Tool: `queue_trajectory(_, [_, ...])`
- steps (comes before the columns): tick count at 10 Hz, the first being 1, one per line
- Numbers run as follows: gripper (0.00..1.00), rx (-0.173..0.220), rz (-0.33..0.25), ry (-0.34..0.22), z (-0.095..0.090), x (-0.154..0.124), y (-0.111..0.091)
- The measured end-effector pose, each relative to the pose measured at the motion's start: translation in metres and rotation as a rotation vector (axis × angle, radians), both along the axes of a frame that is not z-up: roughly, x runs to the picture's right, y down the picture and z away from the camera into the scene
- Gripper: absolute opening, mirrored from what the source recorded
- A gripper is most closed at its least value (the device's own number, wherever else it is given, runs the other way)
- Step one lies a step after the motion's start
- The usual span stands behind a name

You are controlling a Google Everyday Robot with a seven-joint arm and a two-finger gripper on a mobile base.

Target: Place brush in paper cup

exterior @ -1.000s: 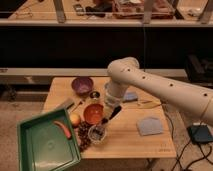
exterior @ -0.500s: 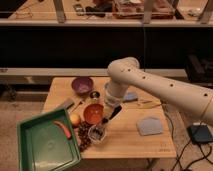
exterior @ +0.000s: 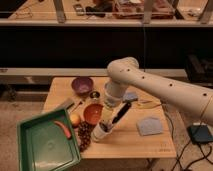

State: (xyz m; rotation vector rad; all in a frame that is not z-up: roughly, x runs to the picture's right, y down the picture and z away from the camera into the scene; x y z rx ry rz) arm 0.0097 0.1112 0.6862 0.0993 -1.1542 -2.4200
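Observation:
The white paper cup (exterior: pixel 100 133) lies tipped over on the wooden table (exterior: pixel 150 142) near its front edge, just right of a pile of dark grapes. The brush (exterior: pixel 119 115) leans with its black handle slanting up to the right, and its lower end is at the cup's rim or inside it; the head is hidden. My gripper (exterior: pixel 108 113) hangs at the end of the white arm, directly above the cup and beside the handle. It does not hold the brush.
An orange bowl (exterior: pixel 92 112) sits just behind the cup, with a purple bowl (exterior: pixel 81 85) and a small metal cup (exterior: pixel 94 95) farther back. A green tray (exterior: pixel 46 147) overhangs the front left. A grey-blue flat thing (exterior: pixel 150 126) lies to the right. A flat grey tool (exterior: pixel 65 104) lies at the left.

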Motion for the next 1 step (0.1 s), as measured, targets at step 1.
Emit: queue_trajectory(1, [0.8,0.0,0.0,0.0,-0.0001,0.0001,-0.0001])
